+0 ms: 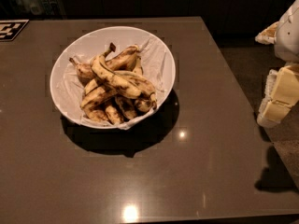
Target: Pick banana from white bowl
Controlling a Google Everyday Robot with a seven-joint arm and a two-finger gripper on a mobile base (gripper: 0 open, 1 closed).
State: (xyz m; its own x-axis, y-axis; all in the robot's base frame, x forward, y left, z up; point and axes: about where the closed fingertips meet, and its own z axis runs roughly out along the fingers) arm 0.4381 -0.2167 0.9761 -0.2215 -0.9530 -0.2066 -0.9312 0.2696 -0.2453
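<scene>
A large white bowl [159, 55] lined with crinkled white paper stands on the dark table, left of centre. It holds a pile of several overripe bananas. The banana [113, 80], long, curved, yellow with brown speckles, lies on top of the pile, its dark stem tip pointing up and back. Shorter, browner bananas lie under and around it. My gripper [280, 97], white and pale yellow, hangs at the far right edge of the view, beyond the table's right edge. It is well apart from the bowl and holds nothing that I can see.
The dark brown table [205, 139] fills most of the view; its right edge runs diagonally from top centre to lower right. A black-and-white marker tag [11, 29] lies at the far left corner. The arm's shadow [275, 174] falls on the table at the right.
</scene>
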